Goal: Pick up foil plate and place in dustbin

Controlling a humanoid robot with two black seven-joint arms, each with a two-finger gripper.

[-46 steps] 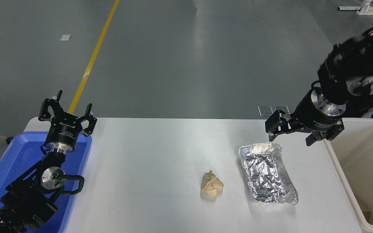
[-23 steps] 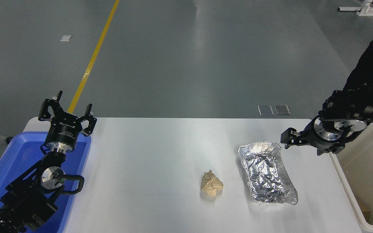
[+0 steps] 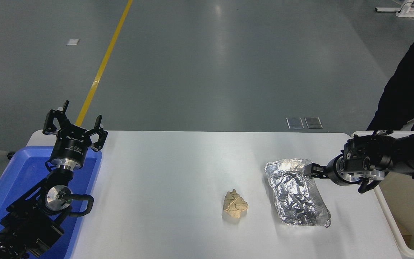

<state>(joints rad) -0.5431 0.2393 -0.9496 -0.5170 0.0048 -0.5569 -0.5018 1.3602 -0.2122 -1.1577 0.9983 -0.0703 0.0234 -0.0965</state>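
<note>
The right pincer (image 3: 313, 169) has dropped low to the foil plate's (image 3: 296, 192) far rim; whether it grips yet, I cannot tell

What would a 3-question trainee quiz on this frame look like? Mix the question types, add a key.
1. True or false: the foil plate already lies in the dustbin.
2. Which gripper is at the foil plate's far right rim? A) left gripper B) right gripper
3. Fill in: the tan paper wad lies on the table to the ___ of the foil plate in the picture.

Key: 1 false, it sits on the table. 2 B; the left gripper is parked above the blue bin. 3 left.
</note>
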